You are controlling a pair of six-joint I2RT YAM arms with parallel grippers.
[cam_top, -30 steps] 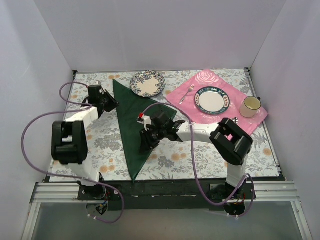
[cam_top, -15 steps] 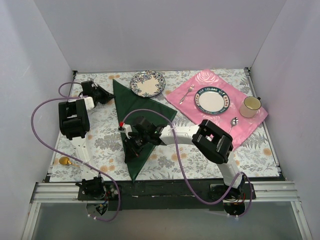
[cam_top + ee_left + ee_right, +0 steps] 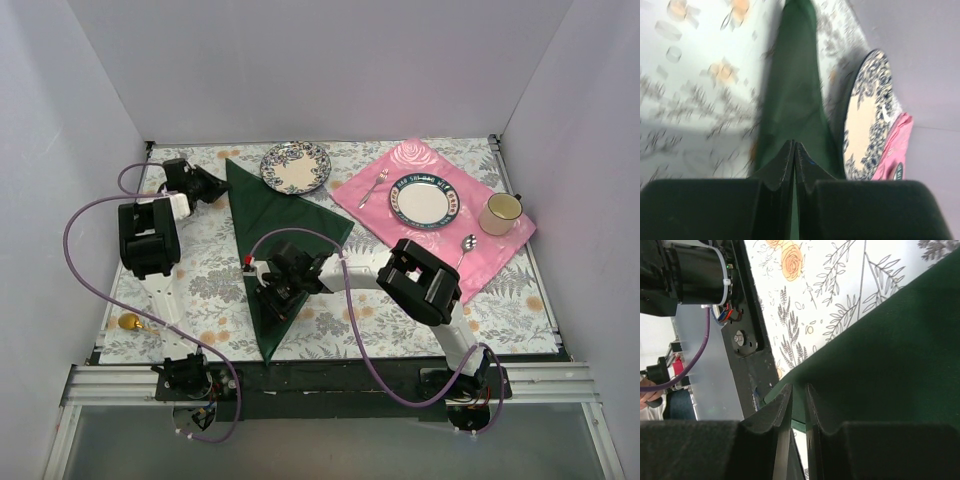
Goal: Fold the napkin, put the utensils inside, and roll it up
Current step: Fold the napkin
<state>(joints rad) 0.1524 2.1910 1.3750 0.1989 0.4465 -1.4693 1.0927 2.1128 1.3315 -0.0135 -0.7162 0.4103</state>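
The dark green napkin (image 3: 270, 215) lies folded into a long triangle on the flowered table, its tip pointing at the near edge. My right gripper (image 3: 268, 303) sits low on the near part of it. In the right wrist view the right gripper (image 3: 797, 388) is slightly open over the napkin (image 3: 890, 365), with no cloth between the narrow jaws. My left gripper (image 3: 218, 187) rests shut just left of the napkin's far corner. The left wrist view shows the left gripper (image 3: 794, 144) with jaws pressed together and the napkin (image 3: 795, 90) beyond. A gold spoon (image 3: 128, 322) lies at the near left edge.
A patterned plate (image 3: 296, 166) sits behind the napkin and shows as the plate (image 3: 867, 115) in the left wrist view. The pink placemat (image 3: 410, 158) at the right carries a plate (image 3: 424, 201), mug (image 3: 500, 213), silver fork (image 3: 373, 187) and silver spoon (image 3: 467, 245). The black base rail (image 3: 747, 360) is close to the napkin's tip.
My right gripper slid left and nearer along the napkin and its jaws narrowed over the cloth. The left arm swung back to the far left, uncovering the gold spoon.
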